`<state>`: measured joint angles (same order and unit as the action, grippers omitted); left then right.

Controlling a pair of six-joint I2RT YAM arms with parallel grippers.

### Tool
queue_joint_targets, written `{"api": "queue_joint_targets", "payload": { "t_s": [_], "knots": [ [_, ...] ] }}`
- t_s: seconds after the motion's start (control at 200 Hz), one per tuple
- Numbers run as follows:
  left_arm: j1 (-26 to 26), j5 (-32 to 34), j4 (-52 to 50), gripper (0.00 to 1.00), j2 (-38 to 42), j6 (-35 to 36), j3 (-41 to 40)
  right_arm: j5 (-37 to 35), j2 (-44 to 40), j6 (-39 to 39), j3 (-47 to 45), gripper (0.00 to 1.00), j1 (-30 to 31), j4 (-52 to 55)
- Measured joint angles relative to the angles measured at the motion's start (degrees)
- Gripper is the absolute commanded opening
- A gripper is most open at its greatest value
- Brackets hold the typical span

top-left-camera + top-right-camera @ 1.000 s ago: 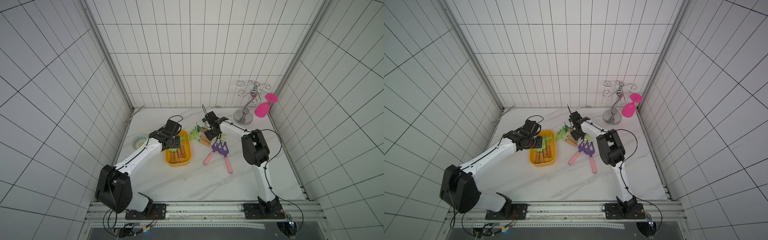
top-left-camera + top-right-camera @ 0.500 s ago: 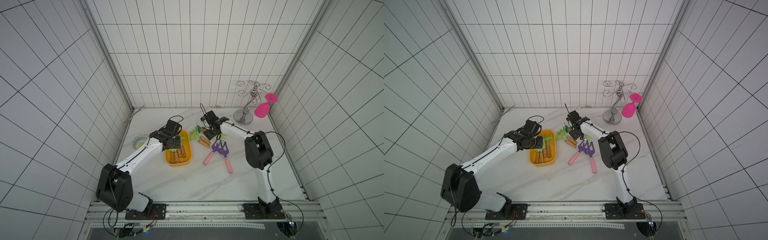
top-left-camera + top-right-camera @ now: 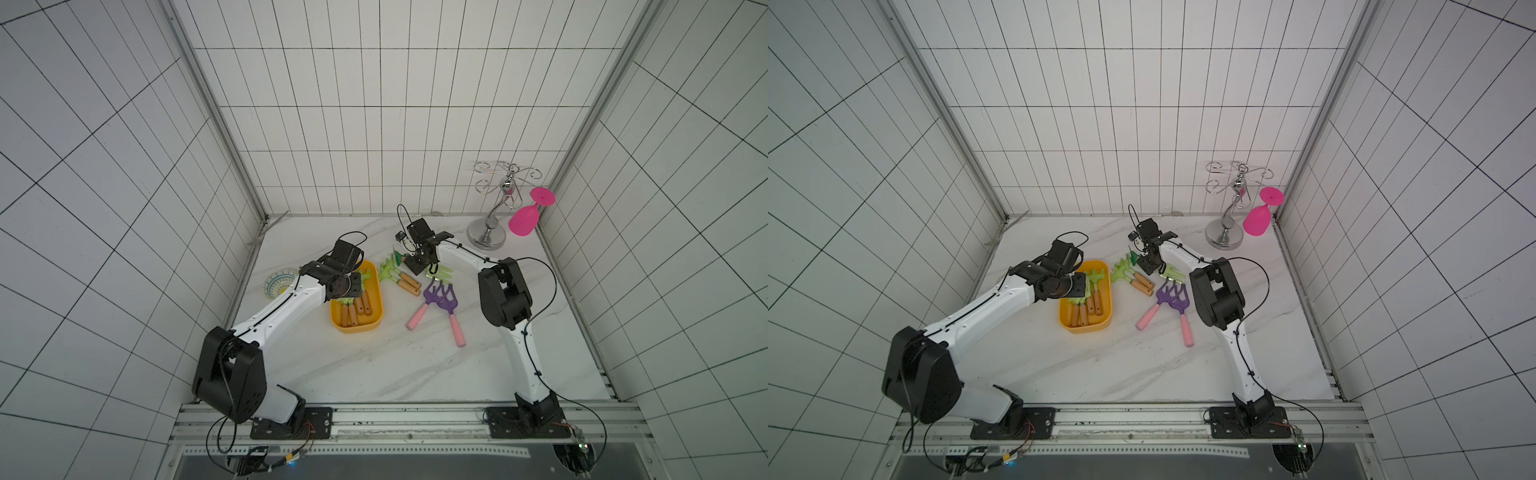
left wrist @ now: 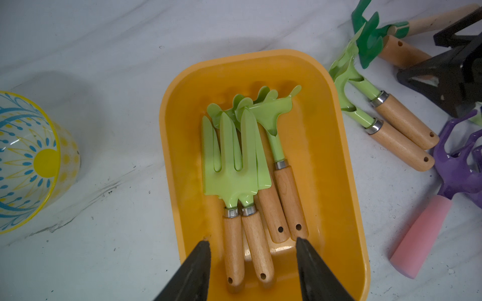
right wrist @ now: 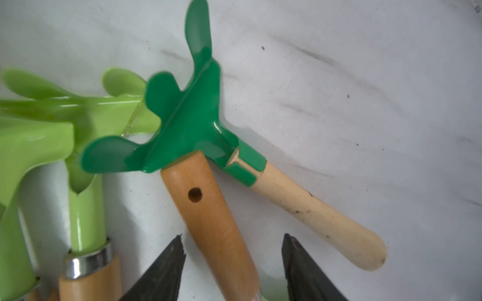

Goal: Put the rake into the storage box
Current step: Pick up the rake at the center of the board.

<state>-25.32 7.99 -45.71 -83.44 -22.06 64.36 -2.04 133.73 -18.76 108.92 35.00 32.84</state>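
Near the left edge of the marble tabletop (image 3: 374,374) a patterned bowl (image 3: 279,282) is sitting. Just right of it the yellow-orange storage box (image 3: 357,329) is lying lengthwise front to back, holding four tools with light-green heads. The left gripper (image 4: 252,239) is hovering over it, its claw standing moderately wide and gripping nothing. Right of the box a pair of light-green rakes (image 3: 401,280) is lying, then a dark green rake (image 5: 187,117).

The rake (image 5: 211,216) is lying on the tabletop toward the back edge, outside the box, with its long axis slanting. The holed end of its orange-brown wooden handle is pointing toward the back-left corner and touching the dark green head. Its light-green head (image 3: 442,272) is pointing toward the right edge. The right gripper (image 5: 232,237) is straddling that handle, claw wide, a gap showing on each side. Two purple rakes (image 3: 440,299) are lying nearer the front.
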Motion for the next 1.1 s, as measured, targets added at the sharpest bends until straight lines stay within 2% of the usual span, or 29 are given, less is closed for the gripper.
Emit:
{"api": "queue_joint_targets", "payload": {
  "t_s": [0.195, 0.29, 0.375, 0.495, 0.794, 0.959, 1.099],
  "knots": [
    [0.2, -0.4, 0.0, 0.55, 0.0, 0.1, 0.0, 7.0, 0.0, -2.4, -0.9, 0.47, -1.0, 0.1],
    [0.3, -0.9, -0.2, 0.55, -0.4, 0.1, 0.0, 10.2, 0.0, -3.1, -1.2, 0.38, -1.4, 0.4],
    [0.3, -1.6, -0.4, 0.55, -0.9, 0.1, 0.0, 12.2, 0.0, -3.7, -1.5, 0.29, -1.7, 0.4],
    [0.3, -2.6, -0.4, 0.55, -1.3, 0.1, 0.0, 13.8, -0.2, -4.4, -2.2, 0.21, -2.1, -0.1],
    [0.3, -6.0, -0.5, 0.55, -1.3, 0.0, 0.4, 12.5, -6.4, -5.4, -11.8, 0.16, -2.0, -3.3],
    [0.3, -10.0, 0.0, 0.55, -1.3, -0.2, 2.5, 9.6, -15.2, -7.1, -20.4, 0.15, -1.3, -7.1],
    [0.8, -17.0, 1.4, 0.55, -1.5, -1.5, 3.9, 6.6, -24.4, -8.8, -26.5, 0.15, 0.3, -12.3]
  ]
}}
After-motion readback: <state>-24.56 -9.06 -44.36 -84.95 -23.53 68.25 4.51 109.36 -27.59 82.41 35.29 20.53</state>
